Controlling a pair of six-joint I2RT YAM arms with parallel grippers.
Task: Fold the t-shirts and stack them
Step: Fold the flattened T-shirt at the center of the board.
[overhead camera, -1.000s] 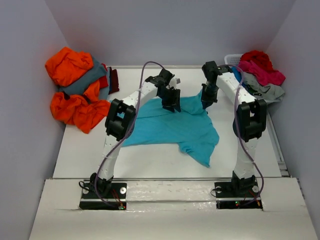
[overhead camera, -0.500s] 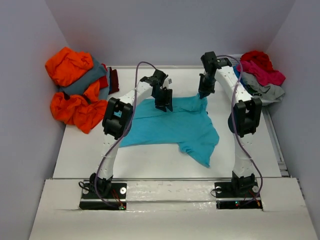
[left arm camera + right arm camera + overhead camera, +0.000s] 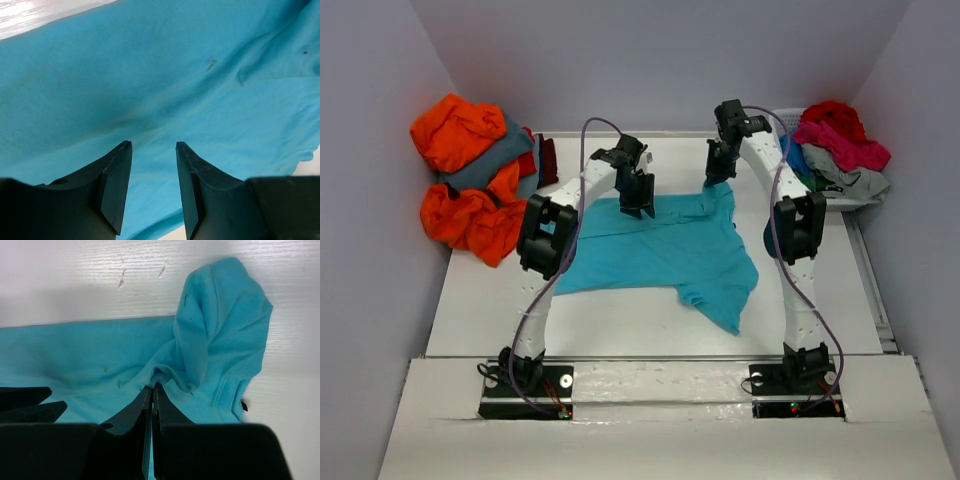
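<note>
The turquoise t-shirt point(image 3: 660, 255) lies spread across the middle of the table, with one sleeve trailing toward the near right. My right gripper point(image 3: 713, 180) is at the shirt's far right corner. In the right wrist view it point(image 3: 152, 386) is shut on a small pinch of turquoise cloth point(image 3: 75, 355), with a bunched sleeve point(image 3: 225, 315) just beyond. My left gripper point(image 3: 638, 205) stands over the shirt's far edge, left of centre. Its jaws point(image 3: 153, 145) are open just above smooth turquoise fabric point(image 3: 150, 75), with nothing between them.
A heap of orange, slate grey and maroon shirts point(image 3: 470, 180) sits at the far left against the wall. At the far right, a white slatted basket point(image 3: 782, 118) holds red, pink, light grey and green shirts point(image 3: 840, 145). The table's white surface point(image 3: 620, 320) shows in front of the shirt.
The right gripper has moved toward the far side of the table. The right one has dragged the shirt's far right corner with it, and the left one has shifted slightly left over the cloth.
</note>
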